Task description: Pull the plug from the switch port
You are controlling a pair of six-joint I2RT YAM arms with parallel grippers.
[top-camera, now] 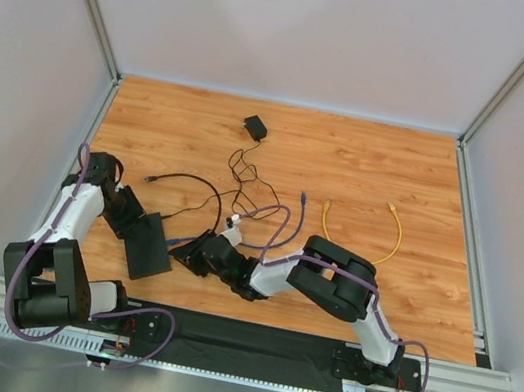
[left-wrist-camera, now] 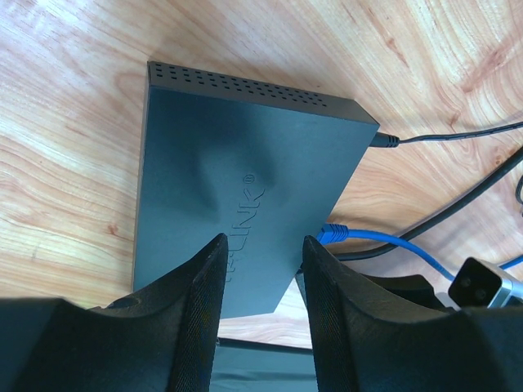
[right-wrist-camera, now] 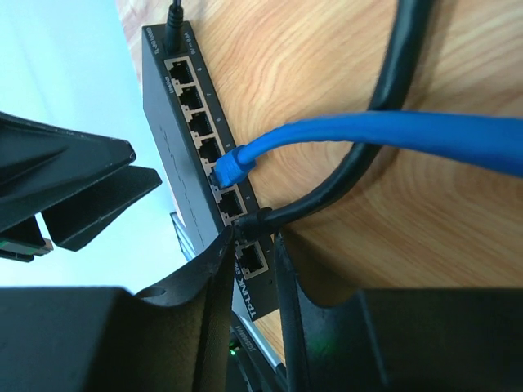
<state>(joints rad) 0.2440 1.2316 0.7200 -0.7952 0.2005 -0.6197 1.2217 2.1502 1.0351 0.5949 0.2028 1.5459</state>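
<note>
Black plug (right-wrist-camera: 260,217) sits inside my right gripper (right-wrist-camera: 253,237), grip uncertain, and only that wrist view shows it; my left gripper (left-wrist-camera: 263,243) gapes open over the switch (left-wrist-camera: 245,155)

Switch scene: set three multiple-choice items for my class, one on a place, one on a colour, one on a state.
1. Where are the left fingers?
A. Over the top of the switch
B. On a yellow cable
C. Beside the far adapter

2. What colour is the plug between the right fingers?
A. Blue
B. Yellow
C. Black

3. What state is the blue plug in?
A. Lying loose on the wood
B. Seated in the switch
C. Held by the left fingers

Key:
1 A: the left wrist view shows the switch top under them.
2 C: the right wrist view shows that plug is black.
3 B: its end sits in the switch's socket edge.
</note>
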